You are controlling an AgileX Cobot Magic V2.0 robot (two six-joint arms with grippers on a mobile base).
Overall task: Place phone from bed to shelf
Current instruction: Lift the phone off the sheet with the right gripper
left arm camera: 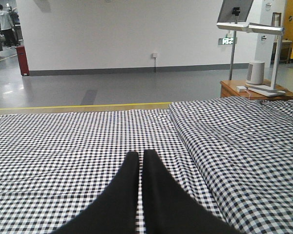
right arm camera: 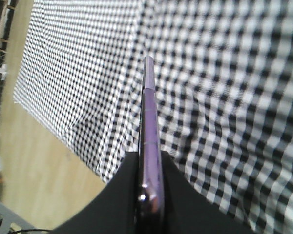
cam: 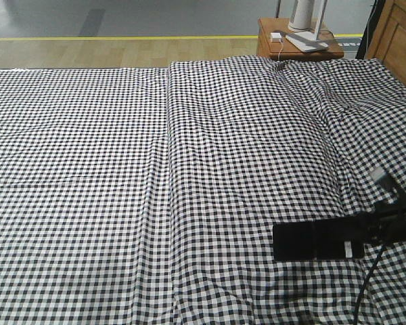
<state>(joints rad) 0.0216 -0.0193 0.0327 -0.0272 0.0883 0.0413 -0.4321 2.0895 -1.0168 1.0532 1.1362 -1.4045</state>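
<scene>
Phone (right arm camera: 149,112) near end cut off | right hand (right arm camera: 149,163) grips it | left hand (left arm camera: 140,156) closed

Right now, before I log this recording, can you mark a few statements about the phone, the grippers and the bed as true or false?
1. The right gripper is shut on the phone. True.
2. The left gripper holds the phone. False: it is shut with nothing in it, above the bed.
3. The phone already lies on the shelf. False: it is in the right gripper, over the bed's near right part.
4. A reddish-brown side table stands beyond the bed's far edge. True.
5. The bed cover is plain white. False: it is a black-and-white check with long creases.
</scene>
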